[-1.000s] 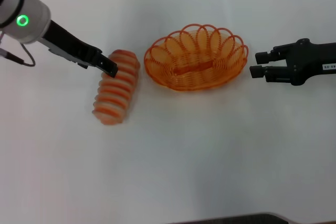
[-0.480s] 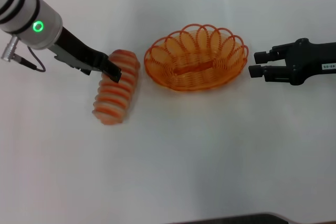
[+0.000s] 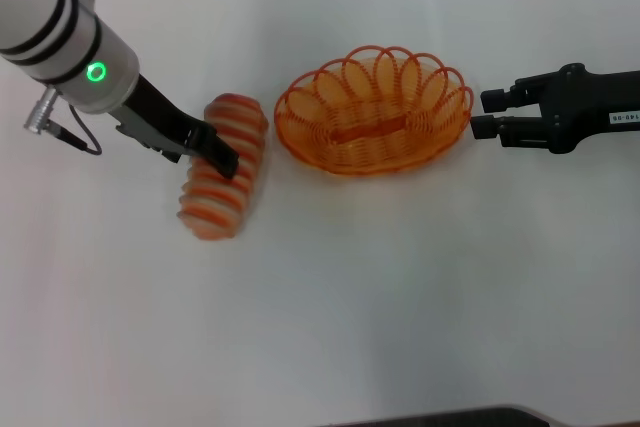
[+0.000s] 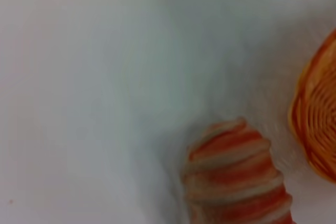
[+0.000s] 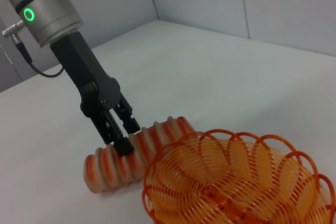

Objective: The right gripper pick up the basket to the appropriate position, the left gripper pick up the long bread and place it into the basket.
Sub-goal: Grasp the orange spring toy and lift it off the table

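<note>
The long bread (image 3: pixel 214 199), striped orange and cream, lies on the white table left of the basket (image 3: pixel 330 87), apart from it. My left gripper (image 3: pixel 222 155) is open, its fingertips down at the top of the bread's middle; the right wrist view shows the left gripper (image 5: pixel 127 136) on the bread (image 5: pixel 107 167). The left wrist view shows the bread's end (image 4: pixel 233 177) and the basket's rim (image 4: pixel 315 124). The orange wire basket (image 5: pixel 236 182) is empty. My right gripper (image 3: pixel 482 114) is open, just right of the basket's rim and level with it.
A white table (image 3: pixel 400 287) lies bare in front of the bread and basket. A grey wall (image 5: pixel 273 3) stands behind the table's far edge in the right wrist view.
My left gripper has moved right and down along the bread toward its middle. My right gripper has shifted slightly toward the basket's rim. Bread and basket have not moved.
</note>
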Controlling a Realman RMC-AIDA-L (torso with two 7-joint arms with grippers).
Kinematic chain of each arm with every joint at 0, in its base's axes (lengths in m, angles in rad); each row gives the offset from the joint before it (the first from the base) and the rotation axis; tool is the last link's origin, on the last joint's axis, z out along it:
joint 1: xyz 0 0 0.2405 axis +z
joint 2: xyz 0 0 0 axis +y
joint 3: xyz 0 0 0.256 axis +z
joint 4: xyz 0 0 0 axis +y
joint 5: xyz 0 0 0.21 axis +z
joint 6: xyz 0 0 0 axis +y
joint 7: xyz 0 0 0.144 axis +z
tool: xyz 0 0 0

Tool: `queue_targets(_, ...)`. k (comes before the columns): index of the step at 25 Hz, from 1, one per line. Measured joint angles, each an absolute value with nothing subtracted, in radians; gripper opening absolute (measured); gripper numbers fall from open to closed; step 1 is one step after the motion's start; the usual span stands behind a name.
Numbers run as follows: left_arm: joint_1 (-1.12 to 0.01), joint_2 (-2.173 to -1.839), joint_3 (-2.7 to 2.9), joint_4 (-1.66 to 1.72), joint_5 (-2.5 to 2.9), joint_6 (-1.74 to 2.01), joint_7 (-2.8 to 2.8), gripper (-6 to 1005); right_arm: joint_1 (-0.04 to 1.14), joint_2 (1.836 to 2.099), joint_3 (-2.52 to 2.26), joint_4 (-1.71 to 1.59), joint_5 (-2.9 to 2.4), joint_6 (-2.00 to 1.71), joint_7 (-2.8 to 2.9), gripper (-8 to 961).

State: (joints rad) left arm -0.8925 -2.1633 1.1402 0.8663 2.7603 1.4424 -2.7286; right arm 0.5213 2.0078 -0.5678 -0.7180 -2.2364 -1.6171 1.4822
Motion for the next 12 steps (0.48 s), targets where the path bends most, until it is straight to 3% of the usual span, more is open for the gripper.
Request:
queue_targets(6,-0.901,-2.166,1.174,0.854,2.755,1.428,-2.732,774,0.527,2.008,-0.568,-0.715,-2.236,-1.619,1.482,436)
queue_targets(10,-0.899,-2.166,1.170,0.858,2.753,1.423,-2.731,565,0.526,2.008,-0.567,-0.715,-2.236,-1.614,1.482,436)
queue_targets(12,-0.899,-2.166,1.172,0.858,2.752,1.422,-2.729,538,0.525,2.008,-0.561,-0.715,-2.236,-1.613,1.482,436)
